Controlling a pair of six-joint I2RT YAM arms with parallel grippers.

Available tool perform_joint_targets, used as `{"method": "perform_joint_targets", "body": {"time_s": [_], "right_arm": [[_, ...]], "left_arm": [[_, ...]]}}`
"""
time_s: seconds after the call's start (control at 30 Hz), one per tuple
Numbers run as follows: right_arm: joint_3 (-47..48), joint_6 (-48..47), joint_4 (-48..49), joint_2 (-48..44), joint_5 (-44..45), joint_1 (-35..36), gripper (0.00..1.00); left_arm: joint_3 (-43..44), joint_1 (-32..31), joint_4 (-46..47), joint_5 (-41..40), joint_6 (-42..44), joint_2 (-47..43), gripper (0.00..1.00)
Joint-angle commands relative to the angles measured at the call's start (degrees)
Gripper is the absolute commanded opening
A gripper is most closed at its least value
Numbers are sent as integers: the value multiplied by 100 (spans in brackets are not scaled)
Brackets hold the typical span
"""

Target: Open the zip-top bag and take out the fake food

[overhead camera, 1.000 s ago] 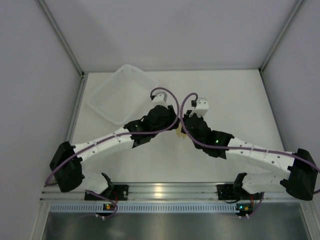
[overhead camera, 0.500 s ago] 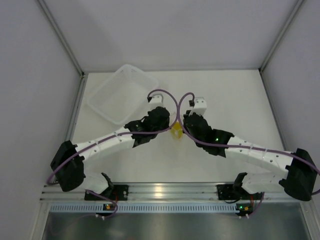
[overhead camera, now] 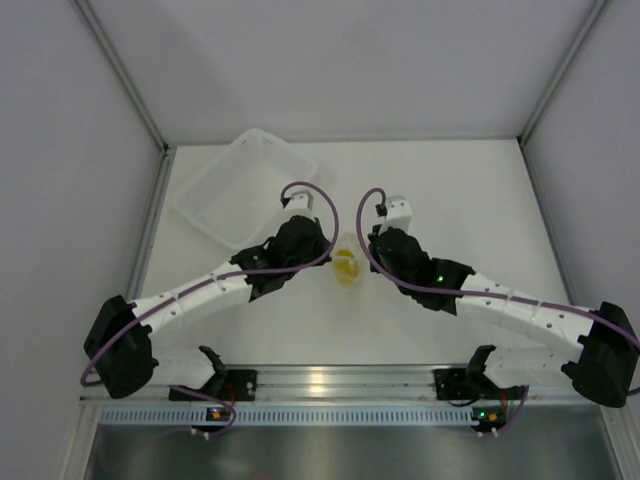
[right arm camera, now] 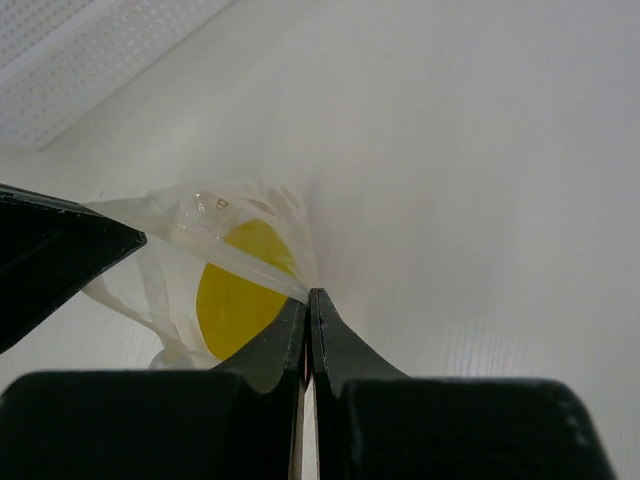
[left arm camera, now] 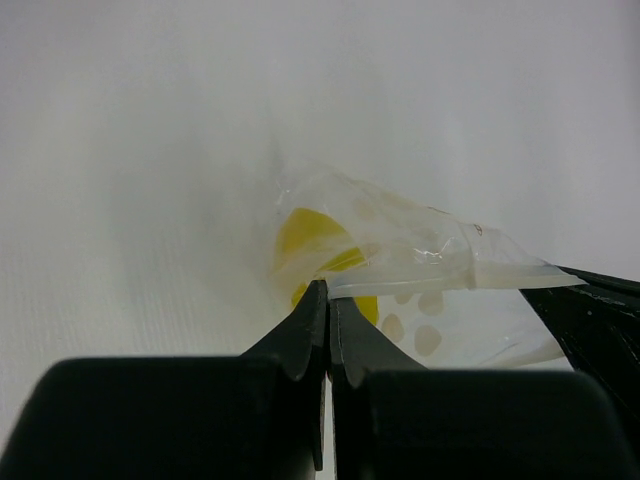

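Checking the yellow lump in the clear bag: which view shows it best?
Right wrist: the rounded yellow plastic food is large, inside the clear plastic bag. Left wrist hides part behind film; top external shows a speck.

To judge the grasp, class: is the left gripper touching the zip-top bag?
Touching. The left wrist view shows the fingers of the left gripper pinched shut on the zip-top bag edge.

Two arms, counted from above: left arm [overhead camera: 200,290] and right arm [overhead camera: 520,312]. Two grippers, one per arm: left gripper [left arm camera: 326,300], right gripper [right arm camera: 308,300]. Four black fingers [left arm camera: 295,338] in all, two to each gripper. Two purple cables [overhead camera: 300,184], one looped along each arm. One zip-top bag [left arm camera: 440,262], clear. One piece of fake food [left arm camera: 305,235], a single yellow lump. One translucent tray [overhead camera: 235,190]. One white surface [overhead camera: 470,190].
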Motion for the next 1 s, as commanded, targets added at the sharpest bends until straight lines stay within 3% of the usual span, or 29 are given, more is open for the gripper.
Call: {"method": "perform_joint_targets", "body": {"time_s": [0.0,0.17,0.27,0.53,0.9,0.97], "right_arm": [[252,-357,-894,-124,943,-271,0],[384,-305,-790,-37,163,-262,0],[551,-181,-842,261,170,-26,0],[859,30,-974,904,302,265,0],[965,232,-781,940,346,511,0],[1044,337,-790,966,355,581,0]], "left_arm": [[-210,308,-514,-797,187,-212,0],[-211,307,-497,-219,117,-300,0],[-140,246,-497,195,12,-308,0],[-325,79,-505,678,-85,-782,36],[-158,-237,-348,1136,-550,-1302,49],[-158,-246,-172,1320,-743,-1319,68]]}}
